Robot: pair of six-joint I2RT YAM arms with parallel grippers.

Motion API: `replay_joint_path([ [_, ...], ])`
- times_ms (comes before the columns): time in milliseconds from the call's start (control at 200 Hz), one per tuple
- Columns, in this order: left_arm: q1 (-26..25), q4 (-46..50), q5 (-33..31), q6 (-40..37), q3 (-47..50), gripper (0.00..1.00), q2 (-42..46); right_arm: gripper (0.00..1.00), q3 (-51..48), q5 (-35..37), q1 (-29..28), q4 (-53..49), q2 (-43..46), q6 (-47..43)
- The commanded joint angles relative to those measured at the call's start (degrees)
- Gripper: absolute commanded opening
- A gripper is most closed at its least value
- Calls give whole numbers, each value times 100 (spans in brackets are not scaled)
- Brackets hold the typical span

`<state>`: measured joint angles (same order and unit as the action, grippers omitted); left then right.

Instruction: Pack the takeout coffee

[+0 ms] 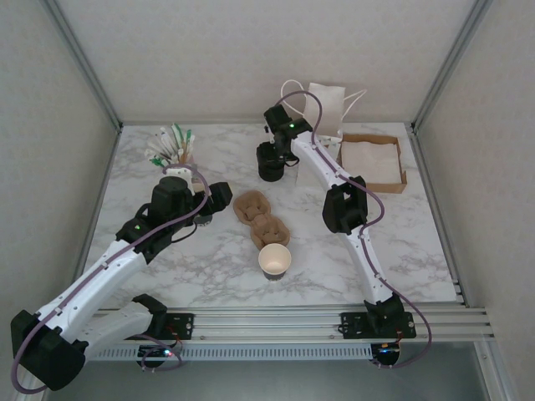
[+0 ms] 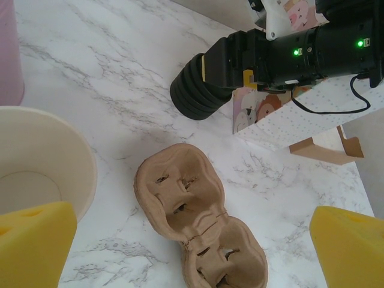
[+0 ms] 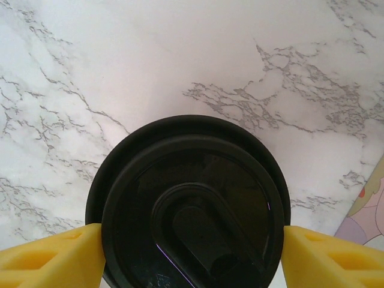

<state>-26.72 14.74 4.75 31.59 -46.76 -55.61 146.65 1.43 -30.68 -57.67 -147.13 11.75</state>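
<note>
1. Cup (image 1: pixel 275 261): the task's coffee. It stands upright and lidless on the desk (image 1: pixel 201 276), just beside the near end of the carrier (image 1: pixel 262 219), with its cream inside open to view.
2. Carrier: a pulp tray lying flat at mid-desk, its pockets empty.
3. Lid stack (image 2: pixel 195 90): black lids piled beyond the far end of the carrier.
4. Right pincer (image 3: pixel 192 255): it sits over the lid stack. Its yellow pads (image 3: pixel 48 258) rest against opposite sides of the lid (image 3: pixel 192 204) on top, pinching it. The lid appears to be seated on the pile, not yet lifted.
5. Left pincer (image 1: pixel 219 198): spread wide and holding nothing, left of the carrier. Its wrist view looks down on both the cup and the carrier.
6. Step in hand (judgement): a lid is being fetched to cap the cup. Packing proper has not begun, since the cup is neither capped nor seated in a pocket.
7. Next move (judgement):
   - Lift the lid straight up so that it parts from those beneath it and only one comes away.
   - Carry it across the carrier to the cup, centre it over the rim, and press it down evenly.
   - The light, empty-looking cup may tip or slide under that push, so the free left pincer could steady its wall.
   - The capped cup would then go into a carrier pocket or the bag (image 1: pixel 326 109), which stands beyond the carrier's far end, to the right.
</note>
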Motion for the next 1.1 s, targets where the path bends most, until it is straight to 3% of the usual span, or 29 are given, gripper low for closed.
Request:
replay_joint_path([
  [0, 62, -154, 64, 57, -46, 100, -5, 72, 189, -81, 29, -45, -25, 40],
  [846, 62, -199, 90, 66, -19, 100, -12, 68, -198, 5, 3, 34, 471, 124],
  [1016, 63, -199, 87, 66, -1, 100, -10, 69, -247, -11, 0, 67, 469, 132],
  [1097, 62, -215, 88, 66, 1, 100, -21, 74, -246, -7, -8, 72, 420, 133],
])
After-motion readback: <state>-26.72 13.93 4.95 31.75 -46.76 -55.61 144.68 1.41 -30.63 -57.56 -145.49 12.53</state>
